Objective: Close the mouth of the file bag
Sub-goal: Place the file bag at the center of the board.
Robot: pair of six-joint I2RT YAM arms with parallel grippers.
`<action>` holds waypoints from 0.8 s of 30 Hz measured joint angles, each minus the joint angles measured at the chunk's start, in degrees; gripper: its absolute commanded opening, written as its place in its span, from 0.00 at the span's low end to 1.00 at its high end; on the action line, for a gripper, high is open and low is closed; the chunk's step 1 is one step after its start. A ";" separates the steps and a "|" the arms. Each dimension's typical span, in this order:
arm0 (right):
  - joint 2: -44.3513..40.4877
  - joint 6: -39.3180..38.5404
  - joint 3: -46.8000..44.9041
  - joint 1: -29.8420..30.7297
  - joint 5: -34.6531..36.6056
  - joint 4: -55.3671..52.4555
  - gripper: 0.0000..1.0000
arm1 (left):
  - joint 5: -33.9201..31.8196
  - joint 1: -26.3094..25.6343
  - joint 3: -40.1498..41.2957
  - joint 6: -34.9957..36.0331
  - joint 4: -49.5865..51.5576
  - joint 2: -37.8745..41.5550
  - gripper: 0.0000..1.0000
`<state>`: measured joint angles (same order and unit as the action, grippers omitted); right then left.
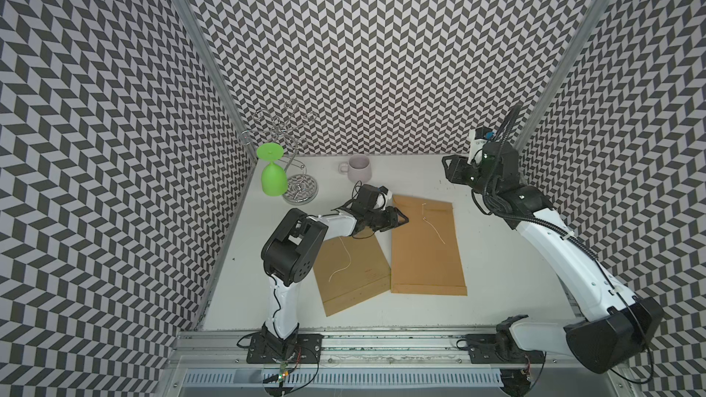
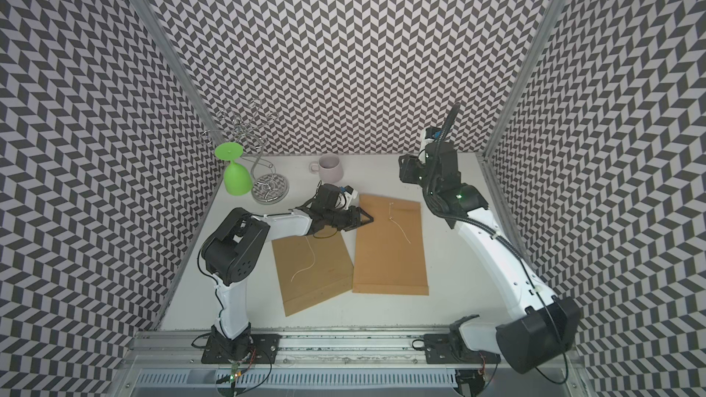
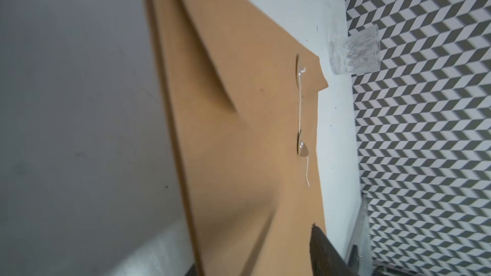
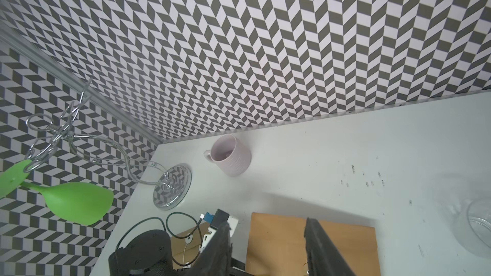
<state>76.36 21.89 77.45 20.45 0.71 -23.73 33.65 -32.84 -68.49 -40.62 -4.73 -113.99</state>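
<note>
We're looking at the left gripper (image 1: 400, 218), which is sitting low at the far-left corner of the right bag (image 1: 428, 257), reaching in from the left. Its jaws are standing moderately apart. In the wrist view one dark finger (image 3: 322, 253) is showing beside the brown paper, and the bag's edge is running in between the jaws. Whether either jaw is touching the paper, I cannot tell.

The right bag is lying flat in the middle of the table (image 1: 496, 280), with its mouth at the far end. The flap is lying folded down over the body, with a raised crease on the side nearest the left gripper. The string (image 3: 300, 102) is running straight from the flap's button (image 3: 299, 69) to the body's button (image 3: 303, 150). Its loose tail is trailing off toward the near right in both top views.

The right gripper (image 1: 447, 169) is hanging raised over the far right of the table, well apart from the bag. Its jaws are standing at a middling width, gripping nothing.

The left bag (image 1: 355, 273) is lying tilted just to the left. Its right edge is meeting the right bag's left edge, and its far end is hiding under the left arm. Its own string (image 1: 344, 261) is curling loose across it.

Along the far edge, a mug (image 1: 359, 168) is standing upright. At the far left, a green glass (image 1: 273, 181) is hanging upside down from a wire rack (image 1: 301, 189). A clear glass (image 3: 353, 51) is standing at the far right.
</note>
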 measured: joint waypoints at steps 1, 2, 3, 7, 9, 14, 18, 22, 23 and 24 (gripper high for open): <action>0.52 -0.02 0.07 0.09 -0.39 -0.02 0.46 | -0.63 0.20 -0.22 0.81 1.29 0.59 0.70; 1.20 -0.02 0.09 0.20 -0.81 0.02 0.46 | -1.20 0.52 -0.26 1.60 2.78 1.55 0.76; 1.84 -0.04 0.09 0.35 -1.33 0.00 0.46 | -1.79 1.03 -0.24 2.19 4.42 2.84 0.79; 3.98 0.17 -0.28 1.09 -3.65 0.28 0.46 | -3.45 3.87 -0.11 5.38 10.01 9.60 0.81; 4.48 0.42 -1.99 1.75 -4.87 1.29 0.46 | -4.24 6.19 1.09 7.04 11.69 14.64 0.80; 7.80 2.75 -8.07 5.27 -6.82 2.51 0.40 | -5.79 15.02 11.26 9.92 13.79 30.53 0.78; 14.60 6.47 -12.96 9.75 -8.85 4.15 0.17 | -6.69 22.62 20.15 10.49 14.93 40.59 0.75; 20.70 9.68 -15.96 12.48 -13.66 6.10 0.10 | -6.95 26.47 26.67 10.05 15.56 45.27 0.75; 22.16 10.19 -16.46 12.94 -14.86 6.49 0.09 | -6.93 27.30 28.06 9.70 15.54 45.72 0.74; 23.28 10.56 -16.70 13.16 -15.76 6.62 0.09 | -6.84 27.98 29.16 9.40 15.52 45.88 0.74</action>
<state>99.63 32.45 60.75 33.61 -15.05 -17.10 26.81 -4.86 -39.33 -31.22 10.79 -68.12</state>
